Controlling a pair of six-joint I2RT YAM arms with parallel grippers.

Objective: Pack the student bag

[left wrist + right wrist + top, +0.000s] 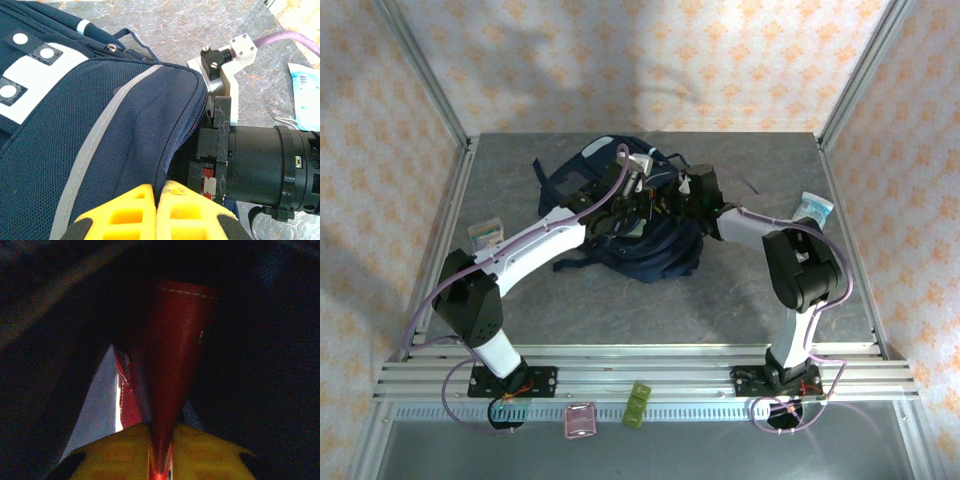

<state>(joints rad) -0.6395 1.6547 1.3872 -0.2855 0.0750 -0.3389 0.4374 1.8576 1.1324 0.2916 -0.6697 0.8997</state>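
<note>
Student bag (665, 262) is laid on the grey table (750, 300), at the middle toward the far side. Its navy fabric edge is pinched between the pressed-together yellow fingers of the left gripper (156, 192). Inside the dark bag, a red case (175, 340) with white stitching is held between the nearly closed fingers of the right gripper (161, 432).

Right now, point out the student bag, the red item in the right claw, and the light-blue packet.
student bag (100, 150), left wrist view, mesh front panel.
red item (175, 340), right wrist view, its stitched flat face.
light-blue packet (815, 207), top view, its middle.
</note>
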